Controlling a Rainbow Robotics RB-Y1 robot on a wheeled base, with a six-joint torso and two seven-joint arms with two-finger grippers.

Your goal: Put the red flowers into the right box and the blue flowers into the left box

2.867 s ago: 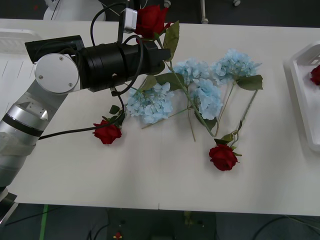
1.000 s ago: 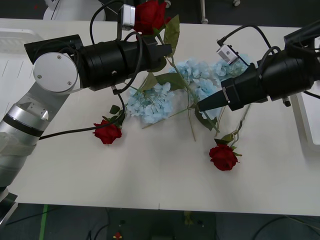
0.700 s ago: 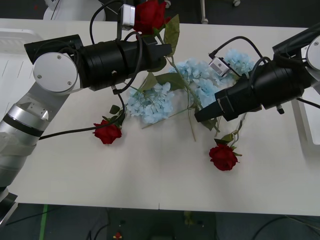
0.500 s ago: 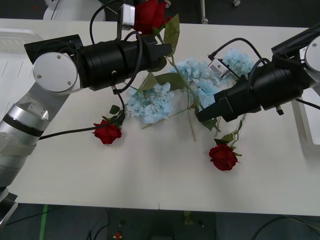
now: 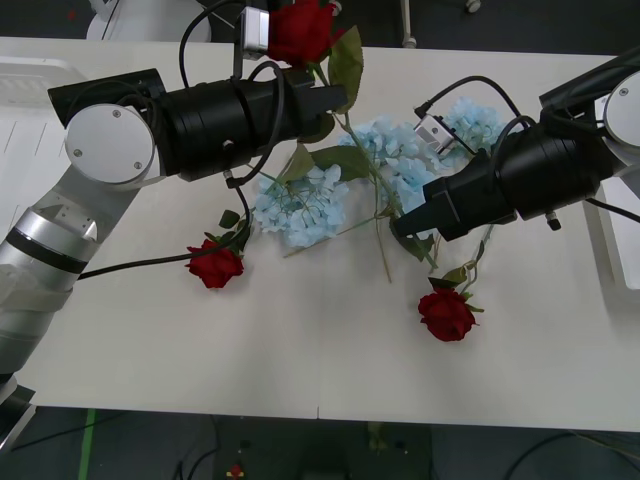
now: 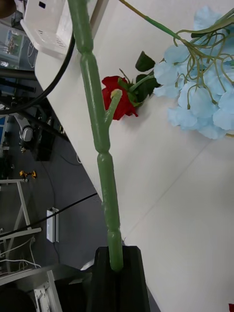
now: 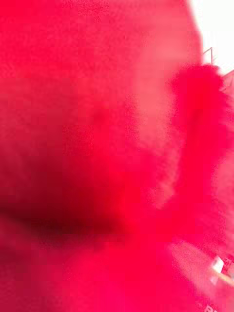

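My left gripper [image 5: 325, 105] holds one of the red flowers [image 5: 300, 30] high over the table's far side, loosening on its stem; the bloom [image 7: 97, 146] sits right against the left wrist camera. The long green stem [image 6: 100, 146] slants down to my right gripper [image 5: 398, 226], whose black fingers [image 6: 105, 282] are shut on its lower end. Two more red flowers [image 5: 215, 265] [image 5: 446, 313] lie on the table. The blue flowers [image 5: 300, 205] [image 5: 385, 140] [image 5: 475, 115] lie clustered between the arms. The left box [image 5: 25, 75] is at the far left, the right box [image 5: 612, 240] at the right edge.
The white table [image 5: 300, 350] has open room along its near half. Black cables loop over both arms. In the right wrist view, a red flower [image 6: 119, 97] and a blue cluster [image 6: 204, 92] lie on the table below the held stem.
My right arm came in from the right and moved left and up until its gripper reached the held rose's stem. The left arm and its rose have stayed still.
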